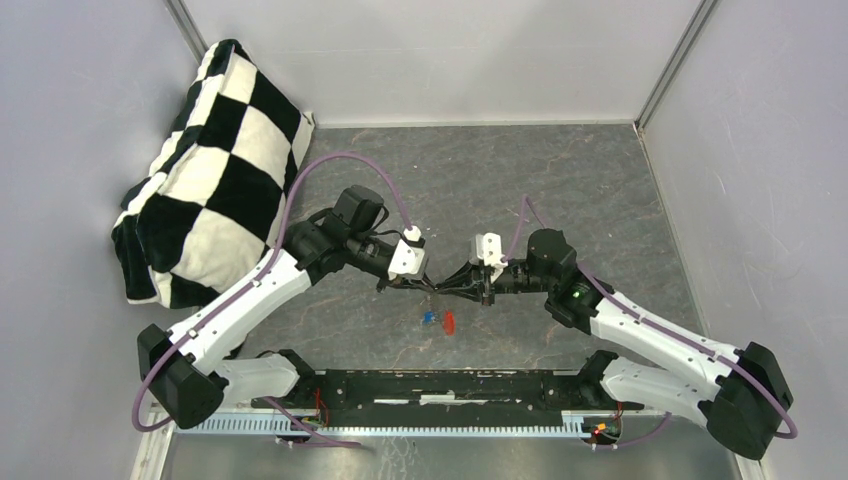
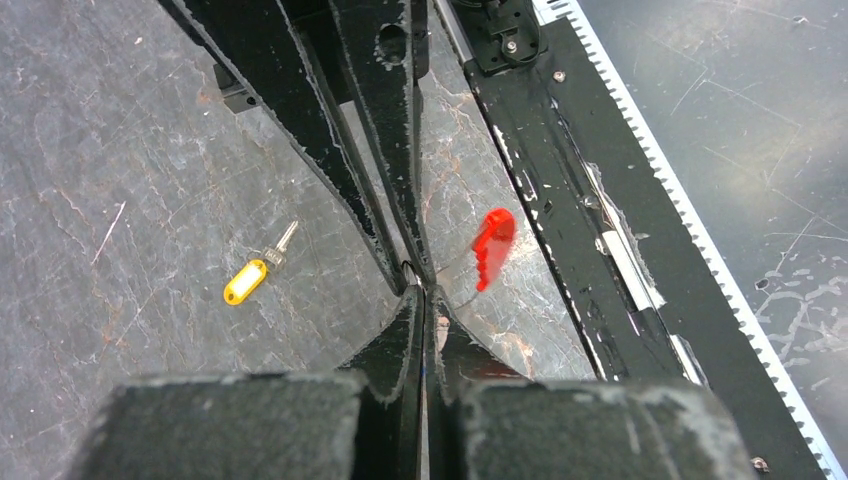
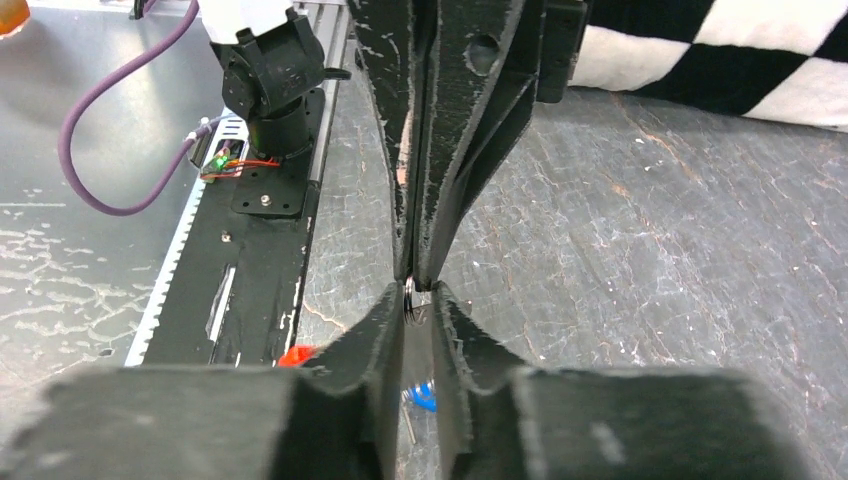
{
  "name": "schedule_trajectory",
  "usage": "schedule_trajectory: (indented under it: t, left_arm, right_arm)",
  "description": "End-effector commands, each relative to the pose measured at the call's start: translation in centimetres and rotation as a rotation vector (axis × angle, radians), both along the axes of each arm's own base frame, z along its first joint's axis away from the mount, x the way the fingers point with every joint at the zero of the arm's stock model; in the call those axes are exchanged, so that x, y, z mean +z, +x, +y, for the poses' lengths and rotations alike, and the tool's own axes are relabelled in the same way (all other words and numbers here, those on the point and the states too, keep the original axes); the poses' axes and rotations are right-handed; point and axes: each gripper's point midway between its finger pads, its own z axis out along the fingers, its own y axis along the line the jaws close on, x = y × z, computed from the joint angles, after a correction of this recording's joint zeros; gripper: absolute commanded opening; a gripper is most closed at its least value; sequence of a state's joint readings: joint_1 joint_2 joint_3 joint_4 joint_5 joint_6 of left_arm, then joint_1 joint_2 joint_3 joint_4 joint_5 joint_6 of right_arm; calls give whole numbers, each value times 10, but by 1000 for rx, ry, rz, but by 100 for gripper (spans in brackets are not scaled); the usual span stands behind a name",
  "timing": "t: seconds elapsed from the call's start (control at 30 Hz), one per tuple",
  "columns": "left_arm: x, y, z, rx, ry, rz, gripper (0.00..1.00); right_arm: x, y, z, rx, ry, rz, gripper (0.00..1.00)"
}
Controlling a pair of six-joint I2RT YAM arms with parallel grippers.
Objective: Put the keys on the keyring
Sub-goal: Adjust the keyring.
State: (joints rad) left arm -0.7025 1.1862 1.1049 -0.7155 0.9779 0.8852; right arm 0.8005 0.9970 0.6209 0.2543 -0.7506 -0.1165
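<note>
- Left gripper (image 2: 420, 295) is pressed together, tip to tip with the right gripper (image 3: 418, 293), whose jaws stand narrowly apart around a small metal loop (image 3: 410, 299); whether they pinch it is unclear.
- Red keyring (image 2: 492, 245) sits just beside those tips.
- Yellow-capped key (image 2: 245, 282) lies apart; blue-capped key (image 3: 422, 398) is half hidden.

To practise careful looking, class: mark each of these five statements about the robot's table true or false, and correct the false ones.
1. The yellow-capped key lies on the table, held by nothing. True.
2. The left gripper and right gripper sit at opposite table edges. False: their fingertips meet at mid-table.
3. A black-and-white checkered cushion lies at the back left. True.
4. The red keyring rests on the cushion. False: it is at mid-table beside the blue-capped key.
5. The left gripper is wide open. False: it is shut.
</note>
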Motion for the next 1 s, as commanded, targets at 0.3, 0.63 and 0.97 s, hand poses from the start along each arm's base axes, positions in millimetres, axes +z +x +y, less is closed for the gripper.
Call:
schedule_trajectory:
  t: [0.3,0.63,0.97]
  left_arm:
    - [19,0,-3,8,-69,-61,39]
    - [27,17,8,231,-134,-110,49]
    - [29,-3,3,200,-179,51,42]
  right_arm:
    - [27,21,-4,-140,62,-65,0]
    - [43,2,-8,-86,174,-65,0]
    - [62,-15,-6,-6,296,-12,0]
